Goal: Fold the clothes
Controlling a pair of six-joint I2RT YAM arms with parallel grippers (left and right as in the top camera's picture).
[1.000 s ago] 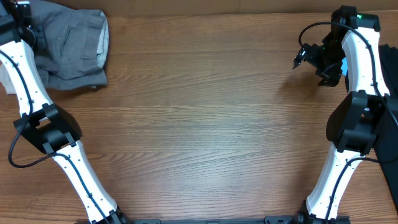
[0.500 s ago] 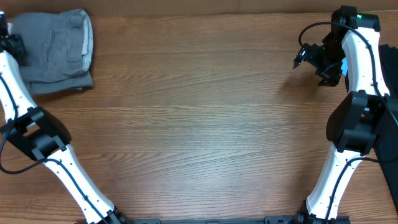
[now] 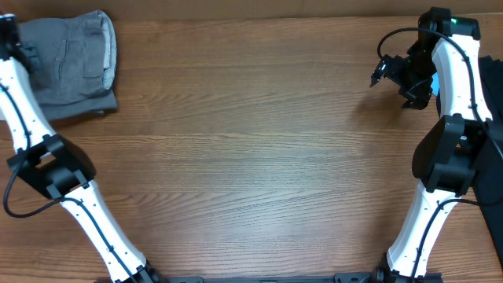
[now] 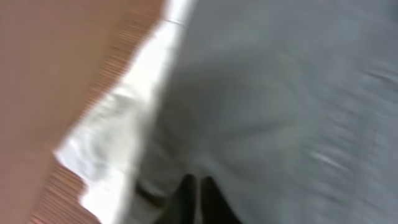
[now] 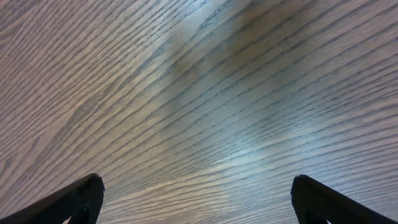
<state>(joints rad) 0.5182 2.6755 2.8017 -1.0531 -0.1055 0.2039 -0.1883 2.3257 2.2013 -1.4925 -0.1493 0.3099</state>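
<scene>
The grey shorts (image 3: 67, 67) lie bunched at the table's far left corner, with a stitched pocket and the waistband facing up. My left gripper (image 3: 9, 35) is at their left edge. In the blurred left wrist view its fingers (image 4: 198, 186) are pressed together above the grey shorts' cloth (image 4: 280, 93). My right gripper (image 3: 385, 72) is open and empty, held above bare wood at the far right. Its two fingers (image 5: 196, 193) stand wide apart in the right wrist view.
A cream-white cloth (image 4: 124, 143) lies beside the grey shorts on the wood, at the left of the left wrist view. The brown wooden table (image 3: 251, 157) spans the overhead view. A dark surface (image 3: 495, 118) borders its right edge.
The shorts slid left toward the table's corner along with my left gripper, then stayed put over the last half second. The left arm's elbow shifted slightly right. The right arm has not moved.
</scene>
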